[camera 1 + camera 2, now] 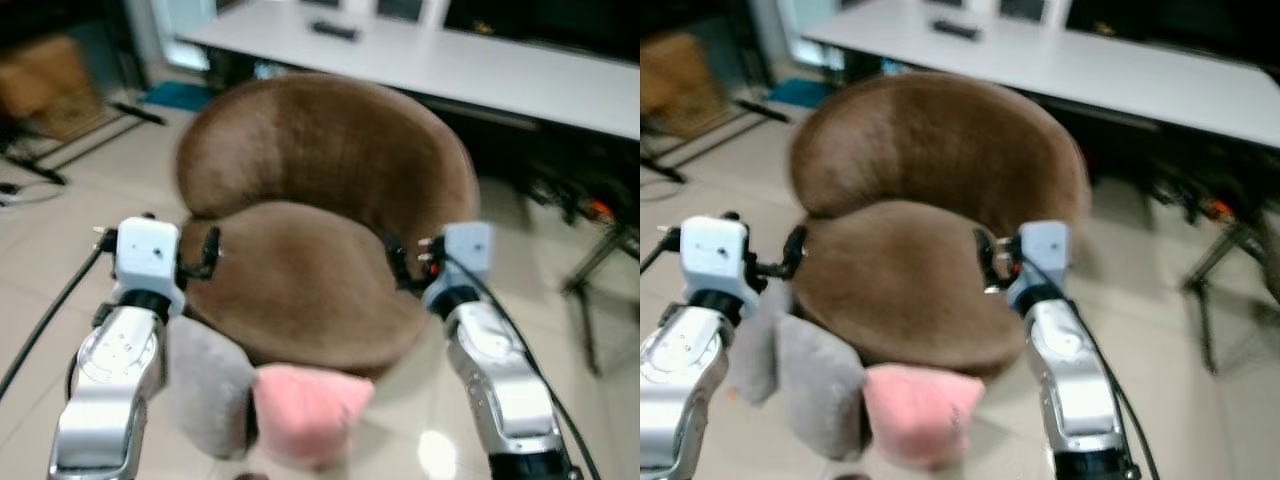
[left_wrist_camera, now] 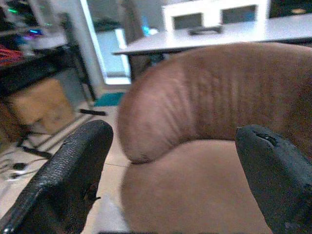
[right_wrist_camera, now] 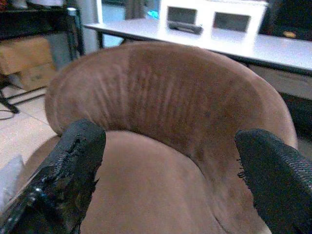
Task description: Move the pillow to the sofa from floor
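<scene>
both silver arms rise from the lower edge of the head views, the left arm (image 1: 112, 385) on the left and the right arm (image 1: 500, 380) on the right, reaching forward toward the seat.

largest in front of them is the brown sofa (image 1: 320, 210), a round plush armchair with a curved backrest and a deep seat cushion, standing on a pale tiled floor (image 1: 60, 260). behind it runs a long white table (image 1: 470, 65) with a dark flat object (image 1: 333, 29) lying on its top. a cardboard box (image 1: 45, 80) sits at the far left, near dark rack legs.

on the floor against the sofa's front edge lie 3 cushions touching each other: two grey pillows (image 1: 205, 385), just beside the left arm, and a pink pillow (image 1: 308, 410) to their right, between the arms. none is on the seat, and none is held.

left gripper (image 1: 205, 255) hovers at the sofa's left edge, its fingers (image 2: 63, 180) spread wide with the backrest and seat showing between them in the left wrist view. right gripper (image 1: 400, 262) hovers at the sofa's right edge, its fingers (image 3: 68, 170) likewise spread wide apart, holding nothing, with the backrest between them.
</scene>
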Robot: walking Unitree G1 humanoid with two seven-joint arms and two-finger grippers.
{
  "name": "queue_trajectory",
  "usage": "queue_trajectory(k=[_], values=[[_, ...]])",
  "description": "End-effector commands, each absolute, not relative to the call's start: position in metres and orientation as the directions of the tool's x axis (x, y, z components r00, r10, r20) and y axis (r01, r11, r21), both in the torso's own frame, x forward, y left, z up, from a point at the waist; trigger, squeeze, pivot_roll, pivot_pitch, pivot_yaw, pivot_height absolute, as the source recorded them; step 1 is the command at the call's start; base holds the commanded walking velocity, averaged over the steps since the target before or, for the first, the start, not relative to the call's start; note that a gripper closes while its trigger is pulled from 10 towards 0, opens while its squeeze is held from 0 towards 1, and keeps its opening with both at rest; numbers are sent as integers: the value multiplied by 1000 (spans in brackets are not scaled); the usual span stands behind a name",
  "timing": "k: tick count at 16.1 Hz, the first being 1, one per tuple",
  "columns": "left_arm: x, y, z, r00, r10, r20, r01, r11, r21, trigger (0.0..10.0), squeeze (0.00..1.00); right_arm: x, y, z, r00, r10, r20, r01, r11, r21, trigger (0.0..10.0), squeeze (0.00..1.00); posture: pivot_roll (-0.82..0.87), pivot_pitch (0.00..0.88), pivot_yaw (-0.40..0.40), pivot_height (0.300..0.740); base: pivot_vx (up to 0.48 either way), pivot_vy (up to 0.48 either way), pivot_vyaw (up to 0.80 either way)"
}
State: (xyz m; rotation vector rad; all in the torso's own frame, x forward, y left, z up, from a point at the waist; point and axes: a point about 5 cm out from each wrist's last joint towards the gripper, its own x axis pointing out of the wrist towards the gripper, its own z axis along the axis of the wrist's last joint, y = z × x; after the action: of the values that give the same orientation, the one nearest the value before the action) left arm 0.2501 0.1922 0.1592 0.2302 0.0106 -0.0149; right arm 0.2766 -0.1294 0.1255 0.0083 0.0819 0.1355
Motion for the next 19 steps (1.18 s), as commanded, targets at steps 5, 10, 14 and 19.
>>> queue_trajectory(k=[5, 10, 14, 19], values=[[249, 187, 157, 1000, -16, -14, 19, 977, 213, 10000, 0, 278, -141, 125, 990, 105, -89, -106, 994, -7, 10000, 0, 81, 0, -56, 740, 0, 0, 0], [247, 186, 156, 1000, -16, -9, 18, 972, 234, 10000, 0, 281, -143, 125, 993, 80, -86, -76, 996, 47, 10000, 0, 82, 0, -69, 740, 0, -334, 0], [240, 191, 156, 1000, -14, 25, 7, 967, 255, 10000, 0, 278, -150, 116, 991, 50, -121, -35, 991, 126, 10000, 0, 89, 0, -79, 740, 0, -355, 0], [237, 193, 159, 998, -22, 51, 9, 969, 248, 10000, 0, 276, -152, 117, 995, 43, -86, -40, 999, 36, 10000, 675, 89, 0, -78, 740, 0, 0, 244]])
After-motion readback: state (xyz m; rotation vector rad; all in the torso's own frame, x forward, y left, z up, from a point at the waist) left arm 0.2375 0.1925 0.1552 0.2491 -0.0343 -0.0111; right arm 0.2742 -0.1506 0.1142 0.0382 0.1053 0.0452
